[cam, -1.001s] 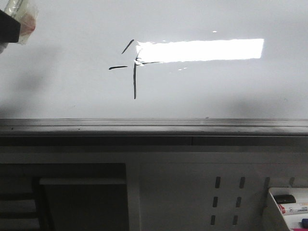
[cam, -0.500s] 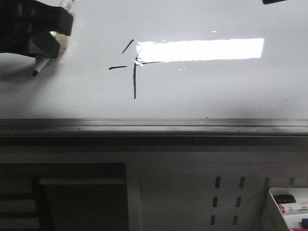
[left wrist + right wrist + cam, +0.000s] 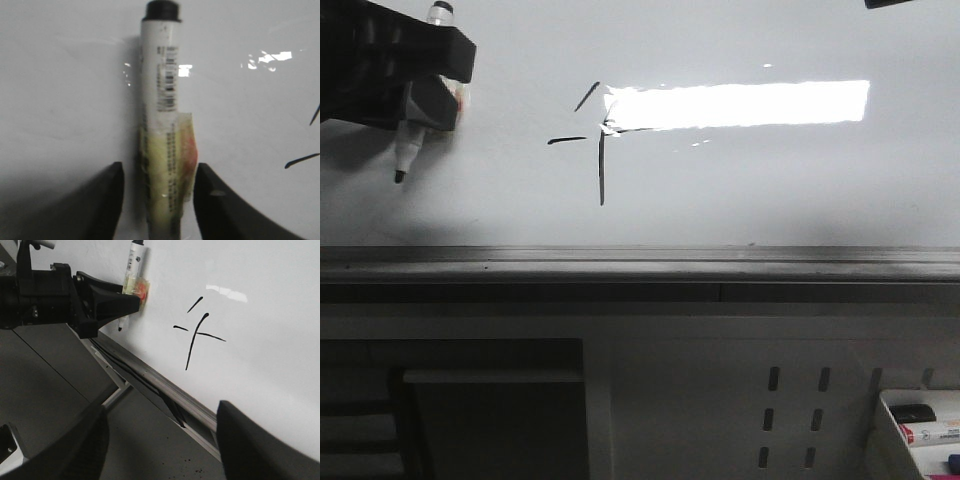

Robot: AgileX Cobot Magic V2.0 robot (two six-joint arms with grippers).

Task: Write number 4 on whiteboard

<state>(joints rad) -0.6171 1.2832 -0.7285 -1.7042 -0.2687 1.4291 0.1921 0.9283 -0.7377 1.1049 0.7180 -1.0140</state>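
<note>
The whiteboard (image 3: 760, 190) fills the upper front view, with a bright rectangular reflection. The number 4 (image 3: 597, 140) is drawn on it in thin black strokes: a short slant, a short bar and a longer vertical line. It also shows in the right wrist view (image 3: 196, 331) and at the edge of the left wrist view (image 3: 302, 160). My left gripper (image 3: 425, 95) is at the board's upper left, partly open around a white marker pen (image 3: 406, 150). The pen's black tip points down, well left of the 4. In the left wrist view the pen (image 3: 160, 100) lies between the left gripper's (image 3: 157, 175) fingers. My right gripper (image 3: 160, 410) is open and empty, away from the board.
A grey metal rail (image 3: 640, 262) runs along the board's bottom edge. Below it is a perforated grey panel (image 3: 790, 410). A white tray (image 3: 895, 425) with spare markers stands at the lower right. A dark shelf opening (image 3: 490, 430) is at the lower left. A dark edge (image 3: 895, 3) shows at the top right.
My left gripper has come in from the upper left corner with the marker pen. The pen's tip has dropped lower and points more straight down. The 4 is unchanged.
</note>
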